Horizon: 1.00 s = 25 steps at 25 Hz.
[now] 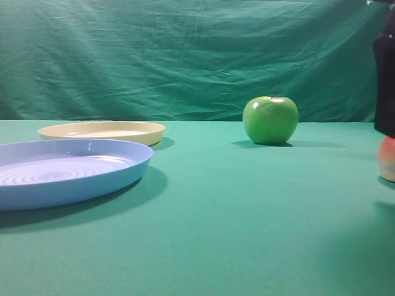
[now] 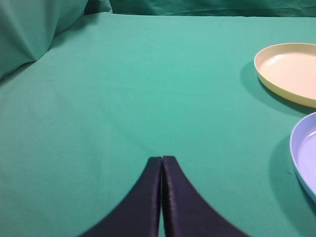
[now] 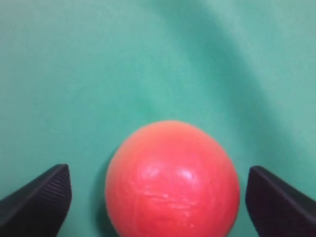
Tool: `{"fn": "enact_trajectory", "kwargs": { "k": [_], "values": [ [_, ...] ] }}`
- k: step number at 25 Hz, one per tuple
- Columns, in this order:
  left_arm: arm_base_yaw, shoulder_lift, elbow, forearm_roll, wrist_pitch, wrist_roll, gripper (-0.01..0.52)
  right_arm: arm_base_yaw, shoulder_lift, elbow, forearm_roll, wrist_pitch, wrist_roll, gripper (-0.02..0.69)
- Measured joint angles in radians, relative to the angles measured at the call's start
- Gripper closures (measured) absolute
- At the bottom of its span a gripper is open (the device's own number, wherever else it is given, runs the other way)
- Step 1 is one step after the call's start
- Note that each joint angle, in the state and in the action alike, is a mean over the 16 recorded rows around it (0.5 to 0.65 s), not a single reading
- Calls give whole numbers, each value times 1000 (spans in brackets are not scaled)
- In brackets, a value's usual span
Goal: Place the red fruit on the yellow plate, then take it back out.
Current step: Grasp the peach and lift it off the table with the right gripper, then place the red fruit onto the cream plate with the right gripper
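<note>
Fruit first, from the exterior high view: red fruit [image 1: 387, 159] sits on the green cloth [image 1: 234, 228] at the far right edge, right under the dark right arm; yellow plate [image 1: 102, 131] well off to the left, behind the blue plate [image 1: 65, 169], green apple [image 1: 270, 119] between.

Left wrist view: left gripper [image 2: 162, 163] pressed fully together, holding nothing, hovering over bare cloth; yellow plate ahead and to its right, blue plate nearer on the right.

Right wrist view: right gripper [image 3: 158, 197] spread wide, straddling the red fruit, clear gaps on both sides, nothing gripped.

Risks, as judgement: closing off-centre on so smooth and round a thing could squeeze it out and set it rolling; a long carry across past the apple could clip it.
</note>
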Motion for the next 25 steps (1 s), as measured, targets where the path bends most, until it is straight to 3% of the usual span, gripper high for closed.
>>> {"fn": "enact_trajectory", "kwargs": {
  "k": [11,25],
  "values": [
    [0,0,0,0,0,0,514,8,46,-179,-23,93,3,441],
    [0,0,0,0,0,0,514,179,166,-711,-27,222,-8,479]
  ]
}}
